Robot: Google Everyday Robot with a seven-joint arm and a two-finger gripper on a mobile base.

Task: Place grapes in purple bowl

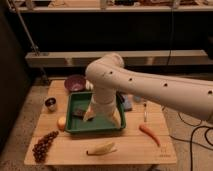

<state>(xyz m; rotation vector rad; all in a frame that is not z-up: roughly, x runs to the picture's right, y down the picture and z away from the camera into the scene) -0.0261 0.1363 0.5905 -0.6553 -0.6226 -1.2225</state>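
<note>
The grapes (44, 145), an elongated dark reddish-purple bunch, lie at the front left corner of the wooden table (135, 150). The purple bowl (74, 82) stands at the back left, behind the green tray (102, 125). My white arm reaches in from the right and bends down over the tray. My gripper (89, 116) hangs over the tray's middle, next to a dark brown item (79, 113), well to the right of the grapes.
A small dark metal cup (51, 103) stands at the left edge. A yellowish round fruit (62, 122) lies left of the tray. A banana (102, 148) lies in front of the tray, an orange carrot (149, 134) at the right, a blue object (127, 103) behind it.
</note>
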